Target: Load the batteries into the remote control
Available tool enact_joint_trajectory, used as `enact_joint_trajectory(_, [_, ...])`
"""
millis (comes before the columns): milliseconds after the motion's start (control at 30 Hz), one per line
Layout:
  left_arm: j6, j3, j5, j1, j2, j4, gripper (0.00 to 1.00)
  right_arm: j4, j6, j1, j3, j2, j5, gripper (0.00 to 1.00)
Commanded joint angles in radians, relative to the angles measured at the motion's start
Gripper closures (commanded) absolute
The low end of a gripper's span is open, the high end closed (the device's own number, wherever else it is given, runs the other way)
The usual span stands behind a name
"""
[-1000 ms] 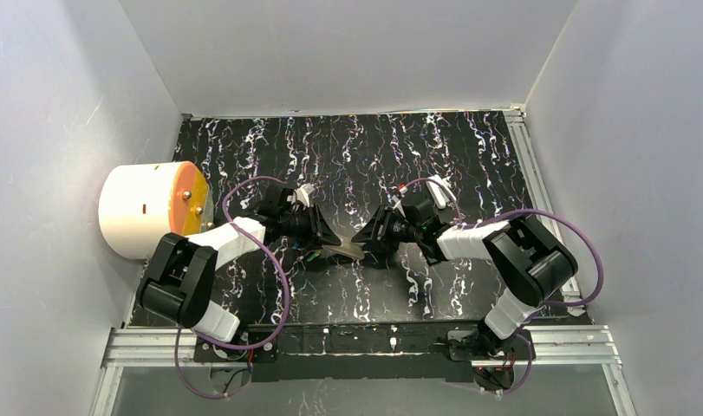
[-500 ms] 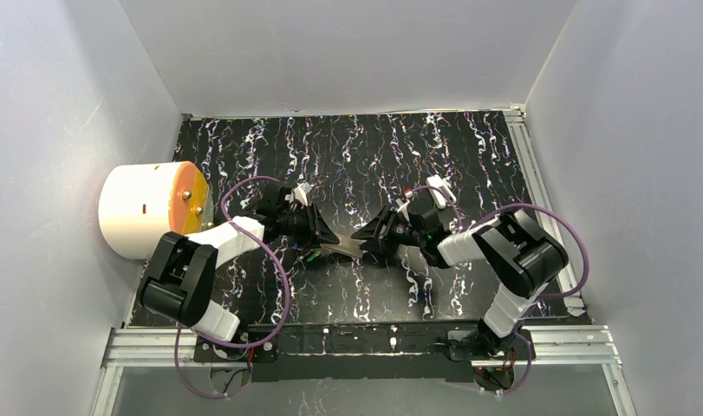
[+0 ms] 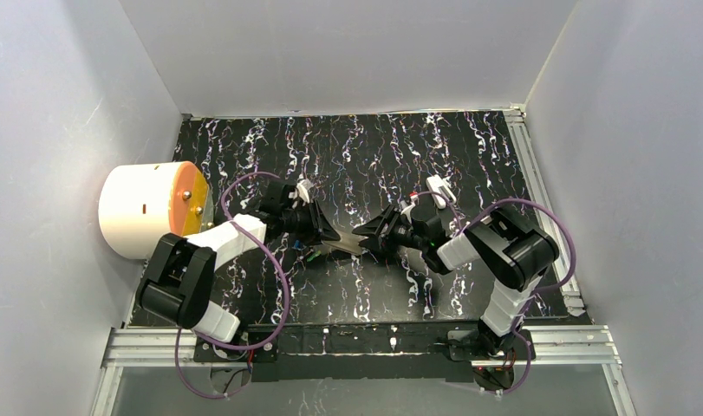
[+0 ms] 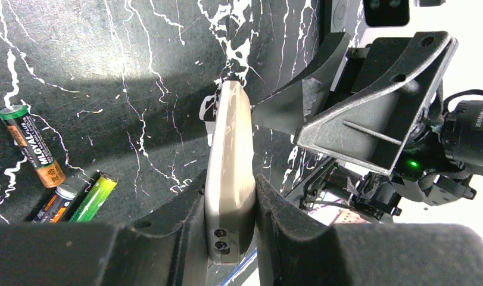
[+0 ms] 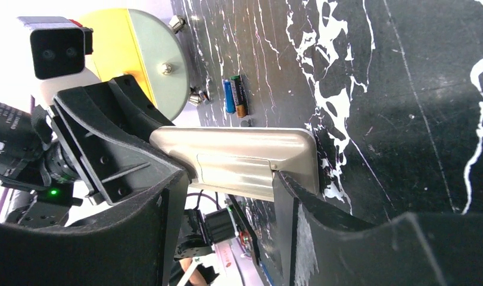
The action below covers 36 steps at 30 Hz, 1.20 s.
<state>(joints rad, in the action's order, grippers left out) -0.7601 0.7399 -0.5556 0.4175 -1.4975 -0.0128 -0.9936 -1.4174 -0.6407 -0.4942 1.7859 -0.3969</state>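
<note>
Centrally on the black marbled bench [image 3: 374, 156], two robot arms met at a beige remote control [image 4: 230, 137]. The left claw [image 4: 230, 186] gripped the remote's 9 o'clock end, pinching it edge-on between both fingers. The right claw [image 5: 230, 176] straddled the 3 o'clock end with its jaws apart. One finger [image 5: 286, 196] touched the remote beside a rectangular panel on its body, but whether the jaws pinched it could not be told.

Four loose batteries [image 4: 57, 201] lay on the bench just beside the left claw, at about 8 o'clock from the remote. They were a green and black battery [image 4: 33, 146] with an orange end, a dark one, a blue one, and a yellow-green battery [image 4: 97, 195]. A white drum [image 3: 144, 208] with an orange face stood at the bench's 9 o'clock edge.
</note>
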Motion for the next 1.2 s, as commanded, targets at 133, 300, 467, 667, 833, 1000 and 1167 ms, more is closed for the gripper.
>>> enact_joint_trajectory(133, [0.054,0.006,0.212,0.079,-0.057,0.222,1.00,-0.171,0.005,-0.044,-0.068,-0.144,-0.066,0.38])
enact_joint_trajectory(300, [0.073,0.035,0.269,0.080,-0.056,0.286,1.00,-0.052,0.064,-0.014,-0.035,-0.204,-0.032,0.38])
enact_joint_trajectory(467, [0.102,0.071,0.297,0.085,-0.078,0.320,1.00,0.211,0.179,0.021,-0.032,-0.255,0.019,0.37])
enact_joint_trajectory(667, [0.136,0.153,0.338,0.092,-0.092,0.402,1.00,0.551,0.323,0.120,-0.015,-0.298,0.110,0.38])
enact_joint_trajectory(833, [0.185,0.236,0.364,0.093,-0.107,0.469,1.00,0.773,0.441,0.169,-0.059,-0.346,0.186,0.38])
enact_joint_trajectory(1000, [0.266,0.321,0.354,0.093,-0.131,0.526,1.00,0.890,0.528,0.173,-0.116,-0.384,0.212,0.38])
enact_joint_trajectory(1167, [0.335,0.405,0.333,0.094,-0.119,0.577,1.00,1.052,0.636,0.172,-0.193,-0.394,0.268,0.38])
